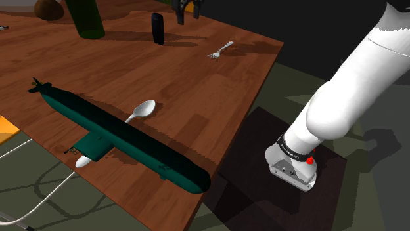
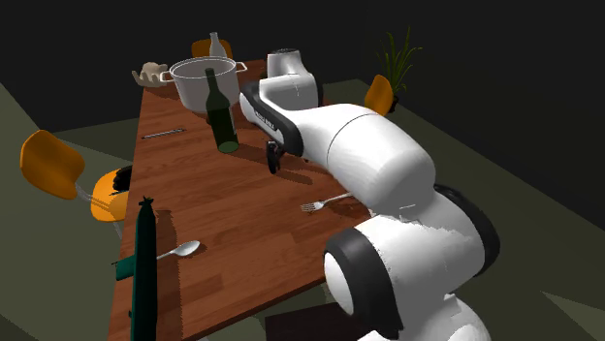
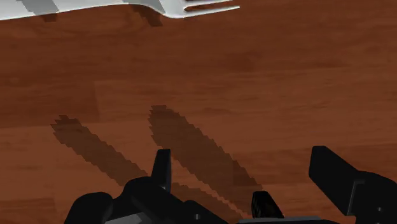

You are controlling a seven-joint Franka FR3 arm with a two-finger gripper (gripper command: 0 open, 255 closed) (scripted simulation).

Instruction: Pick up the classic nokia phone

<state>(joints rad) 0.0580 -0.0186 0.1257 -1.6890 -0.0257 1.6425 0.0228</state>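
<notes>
The phone (image 1: 158, 28) is a slim black bar standing upright on the wooden table (image 1: 197, 92), far from the stand in the shoulder view. My black gripper (image 1: 187, 10) hangs just beyond it, toward that view's right, fingers pointing down and apart from the phone. In the wrist view the gripper (image 3: 245, 159) is open with nothing between its fingers. Bare wood and the fingers' shadows lie below it, and a white fork (image 3: 172, 6) lies ahead.
A long dark green submarine model (image 1: 125, 138) and a white spoon (image 1: 141, 110) lie near the table's front edge. A dark green bottle (image 1: 89, 20) stands left of the phone, and the fork (image 1: 221, 50) lies to its right. A grey pot (image 2: 204, 77) and orange chairs (image 2: 48, 160) sit further off.
</notes>
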